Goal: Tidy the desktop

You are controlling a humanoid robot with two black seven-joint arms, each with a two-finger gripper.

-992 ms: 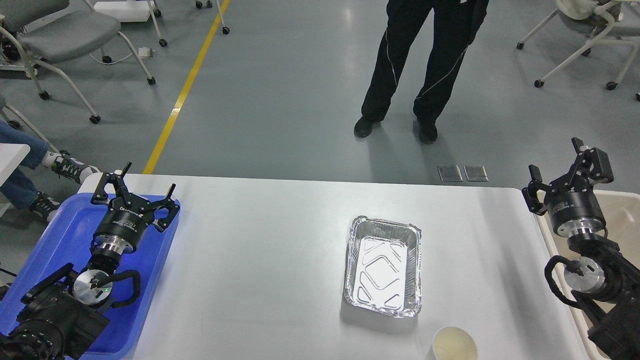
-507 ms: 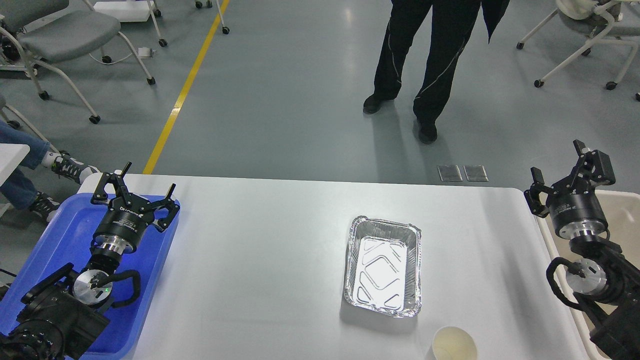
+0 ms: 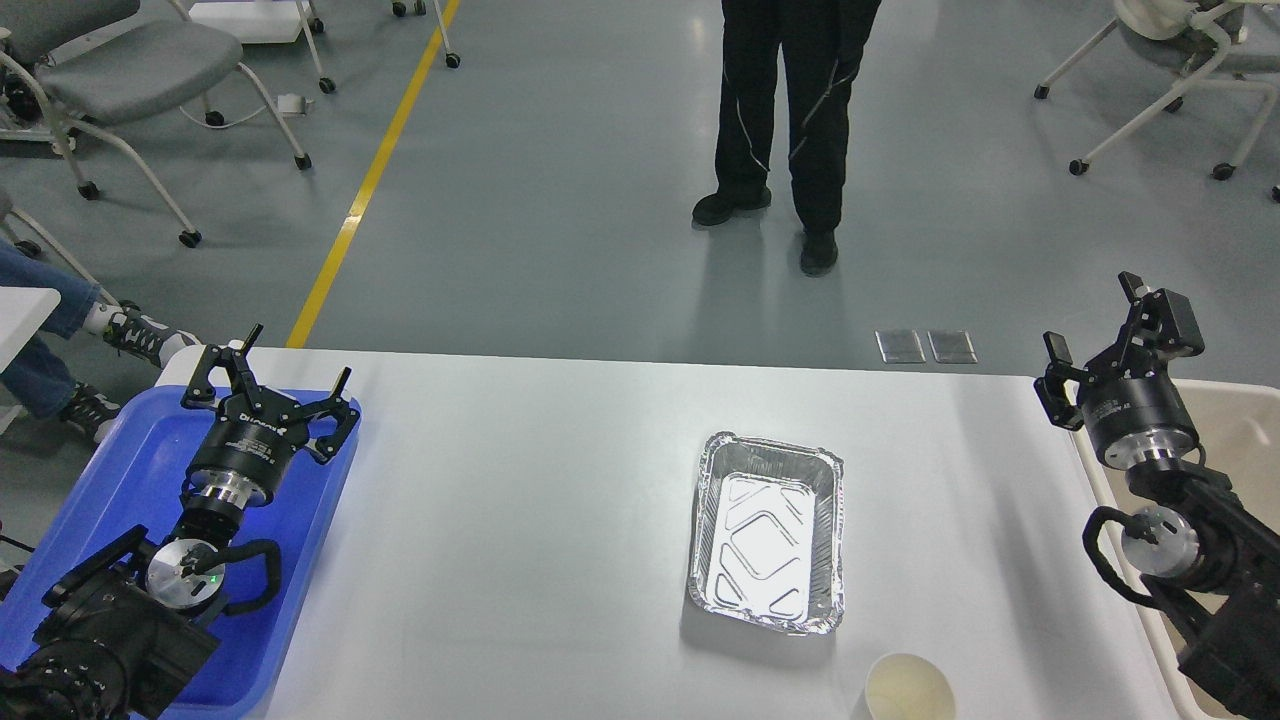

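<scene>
Left gripper (image 3: 272,385), lower left, and right gripper (image 3: 1110,335), right edge, are both hanging spread wide, gripping nothing. Foil tray (image 3: 768,532) and paper cup (image 3: 908,688) are sitting on the central desktop (image 3: 520,540), awaiting clearing.

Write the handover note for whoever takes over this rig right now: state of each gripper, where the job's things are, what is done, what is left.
Left gripper: open, empty, hovering above the blue tray.
Right gripper: open, empty, raised at the desktop's right edge, by the beige bin.
Desktop: the foil tray sits right of centre, empty; the paper cup stands near the front edge, just in front of it.
Done: nothing gripped; both items lie on the desktop.
Left: clear the foil tray and cup, probably with the right arm, which is closer.
</scene>
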